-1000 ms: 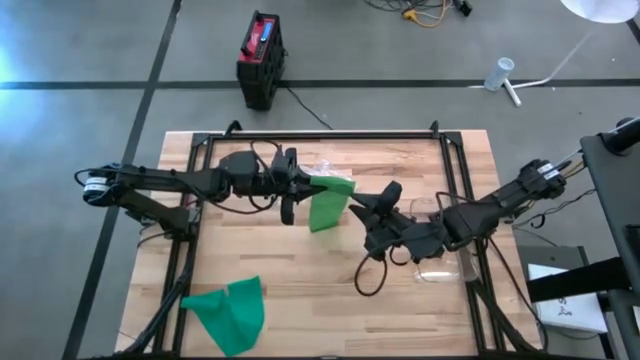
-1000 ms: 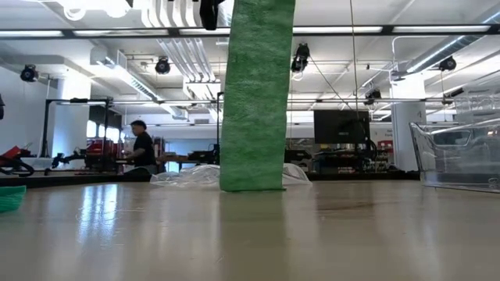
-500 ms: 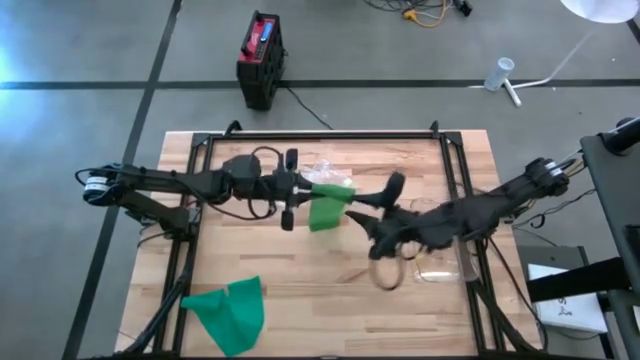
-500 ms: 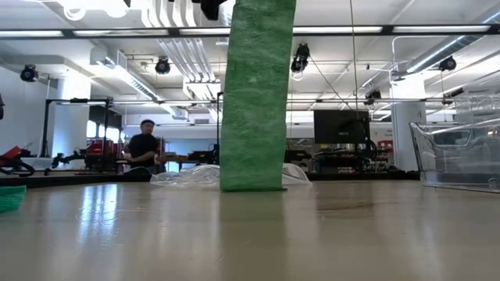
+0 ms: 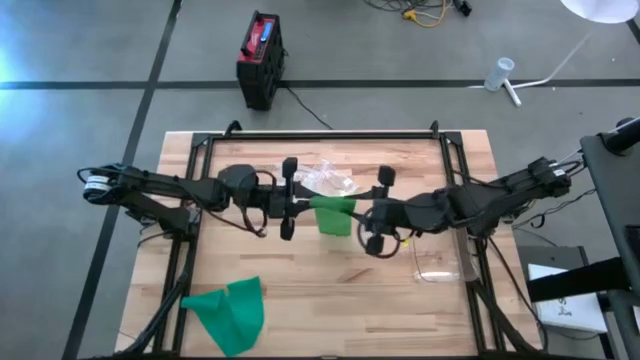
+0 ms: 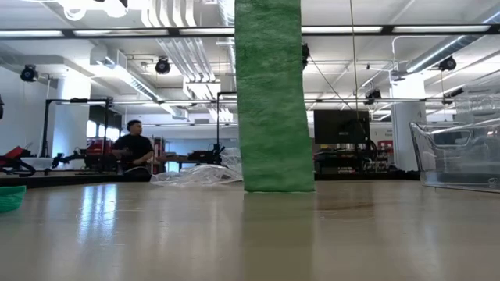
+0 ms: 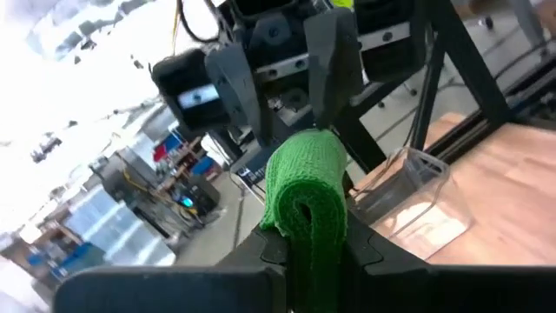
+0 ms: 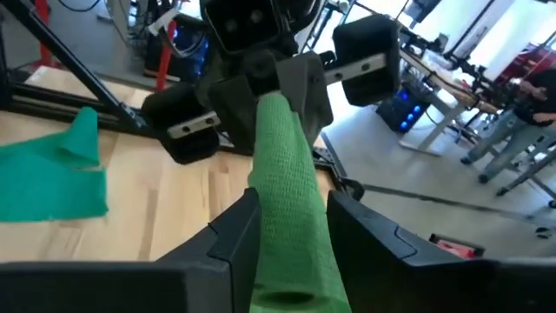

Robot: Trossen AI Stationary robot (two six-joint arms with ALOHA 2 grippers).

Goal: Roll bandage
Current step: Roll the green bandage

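At table centre, the left gripper (image 5: 300, 207) pinches the bandage (image 5: 333, 215) from nine o'clock; the right gripper (image 5: 367, 217), fingers straddling it, nearly touching. Soft, limp cloth: grip the rolled end.

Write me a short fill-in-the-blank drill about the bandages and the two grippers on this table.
1. The bandage held up between the two grippers is ____ in colour.
2. The left gripper is ____ on one end of that bandage.
3. A second bandage lies loose near the table's ____ front corner, seen from above.
4. The clear plastic box sits under the ____ arm.

Missing words: green; shut; left; right
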